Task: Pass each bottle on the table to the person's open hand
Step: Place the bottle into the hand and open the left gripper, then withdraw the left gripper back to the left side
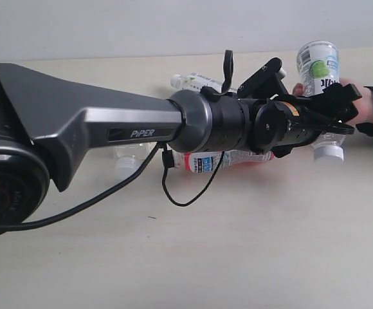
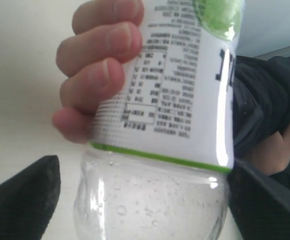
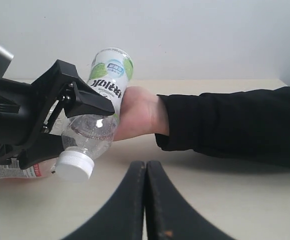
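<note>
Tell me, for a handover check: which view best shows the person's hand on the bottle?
Right wrist view: the hand shows side-on from cuff to palm, against the bottle. The left wrist view shows only fingers curled round the label. The exterior view shows mere bits of skin beside the bottle.

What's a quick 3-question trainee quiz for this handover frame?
1. True or false: the right gripper is shut and empty.
2. The left gripper stands open around the green-labelled bottle. What grips that bottle? A) the person's hand B) the right gripper C) nothing
3. What label colour has the lying bottle on the table under the left arm?
Key: 1 true; 2 A; 3 pink-red.
</note>
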Action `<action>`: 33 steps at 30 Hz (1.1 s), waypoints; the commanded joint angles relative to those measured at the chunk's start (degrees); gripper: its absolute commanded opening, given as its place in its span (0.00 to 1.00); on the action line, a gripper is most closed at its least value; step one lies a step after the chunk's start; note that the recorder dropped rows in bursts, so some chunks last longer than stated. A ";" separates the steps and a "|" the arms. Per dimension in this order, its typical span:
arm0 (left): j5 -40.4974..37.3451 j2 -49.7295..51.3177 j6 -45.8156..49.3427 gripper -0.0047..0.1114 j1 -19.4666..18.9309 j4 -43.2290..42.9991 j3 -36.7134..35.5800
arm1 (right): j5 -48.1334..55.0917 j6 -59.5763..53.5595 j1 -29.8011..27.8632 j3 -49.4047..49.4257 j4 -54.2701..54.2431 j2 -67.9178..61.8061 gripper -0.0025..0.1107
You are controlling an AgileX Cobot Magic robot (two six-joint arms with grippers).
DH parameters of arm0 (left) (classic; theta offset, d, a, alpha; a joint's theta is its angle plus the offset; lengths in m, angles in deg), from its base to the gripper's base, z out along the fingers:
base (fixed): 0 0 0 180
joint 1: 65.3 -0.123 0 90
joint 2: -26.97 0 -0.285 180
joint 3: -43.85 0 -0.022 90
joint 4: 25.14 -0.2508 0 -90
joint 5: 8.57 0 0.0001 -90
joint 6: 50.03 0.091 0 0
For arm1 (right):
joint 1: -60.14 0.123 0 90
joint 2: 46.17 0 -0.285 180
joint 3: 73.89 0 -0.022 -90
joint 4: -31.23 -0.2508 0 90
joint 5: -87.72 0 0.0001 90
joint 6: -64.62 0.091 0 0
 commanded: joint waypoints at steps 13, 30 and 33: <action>-4.42 -3.22 0.52 0.78 -0.37 -5.54 0.48 | -0.08 -0.18 -0.36 0.27 0.28 0.38 0.02; -20.62 -14.43 12.81 0.77 -2.43 -12.36 0.35 | -0.08 -0.18 -0.36 0.27 0.28 0.38 0.02; -30.69 -16.98 18.33 0.77 -4.52 -16.27 0.35 | -0.08 -0.18 -0.36 0.27 0.28 0.38 0.02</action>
